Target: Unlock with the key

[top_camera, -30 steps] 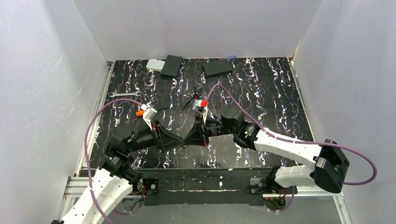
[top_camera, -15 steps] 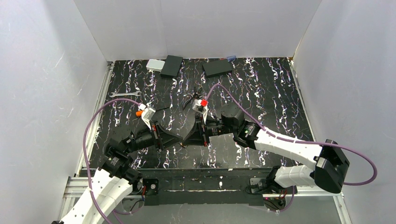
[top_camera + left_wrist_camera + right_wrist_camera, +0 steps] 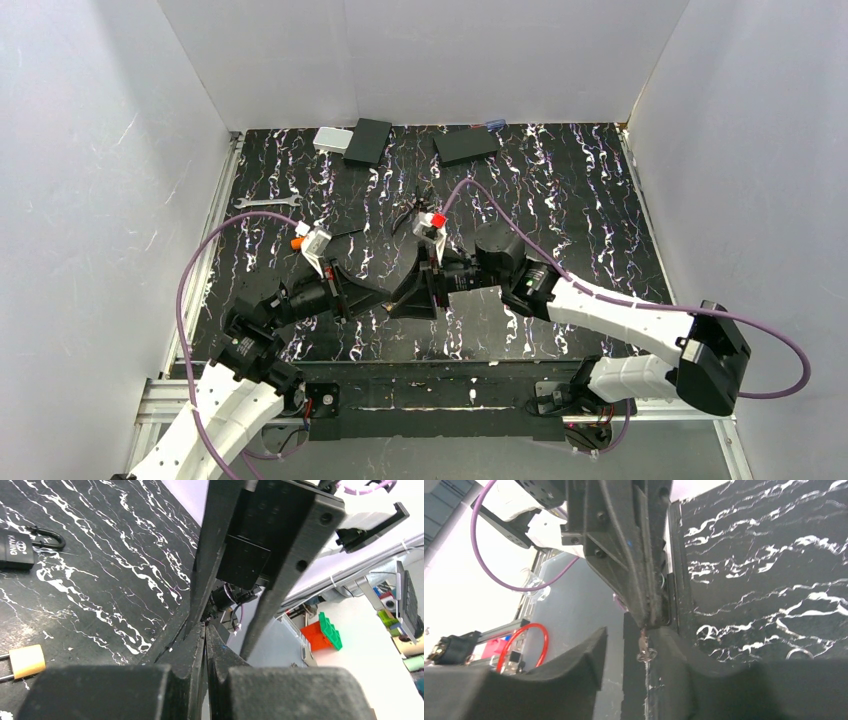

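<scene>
The left gripper (image 3: 205,640) and right gripper (image 3: 629,640) met tip to tip well above the near middle of the table (image 3: 560,190). The left one's fingers were pressed together with only a hairline slit between them. In the right wrist view they appeared to pinch the key (image 3: 644,650), whose ring hung just below their tips. The right gripper stood open, one finger on each side of the left one's tips. The key hung in that gap close against one finger, and I could not tell whether it touched. The right gripper held nothing. The padlock (image 3: 15,551) lay flat on the table, well apart from both grippers. It showed only in the left wrist view, and I could not pick it out from above. A second, yellow padlock lay nearer that camera. At the far edge sat two black boxes (image 3: 368,140) and a grey box (image 3: 330,139). A wrench (image 3: 262,203) lay to the left and pliers (image 3: 413,213) lay just beyond the arms.
</scene>
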Robot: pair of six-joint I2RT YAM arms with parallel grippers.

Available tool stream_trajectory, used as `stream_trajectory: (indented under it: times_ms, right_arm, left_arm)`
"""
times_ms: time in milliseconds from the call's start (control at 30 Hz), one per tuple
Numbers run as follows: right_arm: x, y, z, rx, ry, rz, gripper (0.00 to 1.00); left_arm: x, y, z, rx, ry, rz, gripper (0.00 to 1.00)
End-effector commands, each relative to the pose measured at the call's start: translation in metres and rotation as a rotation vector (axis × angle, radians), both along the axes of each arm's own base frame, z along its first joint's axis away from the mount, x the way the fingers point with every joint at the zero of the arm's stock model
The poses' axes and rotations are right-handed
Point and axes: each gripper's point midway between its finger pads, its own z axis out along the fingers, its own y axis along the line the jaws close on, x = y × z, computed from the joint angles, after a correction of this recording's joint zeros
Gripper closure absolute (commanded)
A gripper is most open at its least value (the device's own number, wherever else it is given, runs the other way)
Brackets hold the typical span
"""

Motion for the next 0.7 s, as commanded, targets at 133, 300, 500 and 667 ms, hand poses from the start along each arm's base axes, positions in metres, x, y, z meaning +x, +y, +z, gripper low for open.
stream_trajectory:
  times_ms: [133, 300, 500, 667]
  right_arm:
    - [0.0, -0.007, 0.058, 0.161, -0.089, -0.043, 0.38]
    - [0.012, -0.009, 0.048, 0.213, -0.007, -0.158, 0.42]
    - [0.016, -0.001, 0.042, 0.231, 0.057, -0.179, 0.44]
    - [0.013, 0.009, 0.04, 0.228, 0.065, -0.158, 0.5]
  left_arm:
    - [0.01, 0.007, 0.013, -0.023, -0.029, 0.098, 1.0]
    - [0.014, 0.012, 0.03, -0.08, -0.049, 0.151, 1.0]
    - [0.02, 0.016, 0.027, -0.097, -0.043, 0.199, 1.0]
    - [0.021, 0.019, 0.026, -0.108, -0.05, 0.227, 1.0]
